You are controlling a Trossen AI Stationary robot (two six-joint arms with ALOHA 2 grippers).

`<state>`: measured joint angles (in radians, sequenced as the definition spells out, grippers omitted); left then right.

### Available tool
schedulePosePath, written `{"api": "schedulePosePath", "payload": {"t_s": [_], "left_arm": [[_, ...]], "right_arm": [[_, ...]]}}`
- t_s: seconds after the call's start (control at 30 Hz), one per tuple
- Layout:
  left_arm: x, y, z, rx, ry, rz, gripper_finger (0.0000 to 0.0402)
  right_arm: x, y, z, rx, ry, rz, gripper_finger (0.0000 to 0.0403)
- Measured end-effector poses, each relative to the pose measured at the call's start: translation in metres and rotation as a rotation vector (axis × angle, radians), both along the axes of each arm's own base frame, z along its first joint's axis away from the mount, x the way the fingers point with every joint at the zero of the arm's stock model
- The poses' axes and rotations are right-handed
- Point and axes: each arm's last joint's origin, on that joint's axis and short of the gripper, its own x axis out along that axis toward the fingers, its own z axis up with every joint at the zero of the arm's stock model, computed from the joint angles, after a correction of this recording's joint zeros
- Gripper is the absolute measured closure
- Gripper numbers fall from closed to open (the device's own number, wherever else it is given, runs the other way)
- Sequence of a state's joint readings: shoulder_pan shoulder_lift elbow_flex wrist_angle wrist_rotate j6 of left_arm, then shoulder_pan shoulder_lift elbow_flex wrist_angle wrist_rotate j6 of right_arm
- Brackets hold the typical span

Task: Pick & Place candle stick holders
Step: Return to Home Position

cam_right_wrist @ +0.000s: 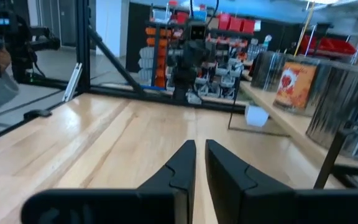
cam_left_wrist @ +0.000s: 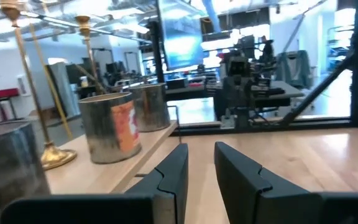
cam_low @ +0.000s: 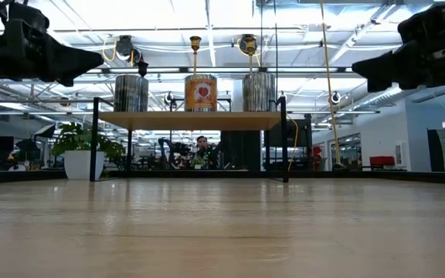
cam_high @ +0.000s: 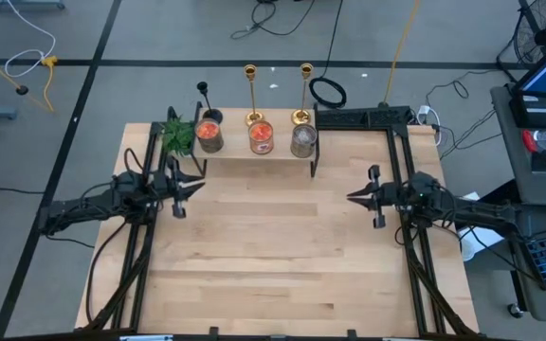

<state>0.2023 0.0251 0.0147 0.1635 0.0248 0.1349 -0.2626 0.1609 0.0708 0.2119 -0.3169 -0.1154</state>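
Left claw point(cam_high: 195, 186): one, hanging over the table point(cam_high: 273, 275) in front of the shelf's point(cam_high: 235, 152) left end. Its fingers are a little apart and grasp nothing. My left wrist camera shows the gap plainly point(cam_left_wrist: 201, 152).

Right claw point(cam_high: 352, 197): one, hanging in front of the shelf's right end. Its fingers are drawn all but together, also empty point(cam_right_wrist: 200, 146).

What I count at the shelf:
- Gold candle stick holders point(cam_high: 251, 95): two, the other at point(cam_high: 305, 93). Both stand upright along the shelf's back edge, behind the middle and right candles.
- Black candle stick holder point(cam_high: 203, 98): one, shorter, upright behind the left candle.
- Candles point(cam_high: 210, 134): three, in a row along the shelf's front edge.
- Plant point(cam_high: 178, 135): one, just beside the shelf's left end.

View by view:
- The high view and the low view each take in both claws and all three holders at once.
- The left wrist view shows one gold holder's round base point(cam_left_wrist: 55, 155) sitting on the shelf board beside a candle point(cam_left_wrist: 110, 127).
- The low view adds the plant's white pot point(cam_low: 83, 164) and a person point(cam_low: 201, 147) in the room beyond, seen under the shelf.
- The right wrist view shows the candles point(cam_right_wrist: 294, 84) side-on.
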Motion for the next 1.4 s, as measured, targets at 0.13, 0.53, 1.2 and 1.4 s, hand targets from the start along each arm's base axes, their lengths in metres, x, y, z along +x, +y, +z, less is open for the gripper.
{"api": "schedulePosePath", "payload": {"t_s": [0.13,0.53,1.2,1.4], "left_arm": [[0.000,0.000,-0.001,-0.004,0.011,-0.013,0.0316],[0.001,-0.001,-0.007,-0.076,0.061,-0.035,0.0316],[0.001,-0.001,-0.006,-0.074,0.056,-0.034,0.0316],[0.001,-0.001,-0.006,-0.074,0.056,-0.034,0.0316]], "right_arm": [[-0.002,0.000,0.001,0.015,-0.023,0.002,0.0374],[-0.003,0.001,-0.003,0.006,0.016,0.000,0.0374],[-0.003,0.001,-0.008,0.043,0.071,0.000,0.0374],[-0.003,0.001,-0.008,0.043,0.070,0.000,0.0374]]}}
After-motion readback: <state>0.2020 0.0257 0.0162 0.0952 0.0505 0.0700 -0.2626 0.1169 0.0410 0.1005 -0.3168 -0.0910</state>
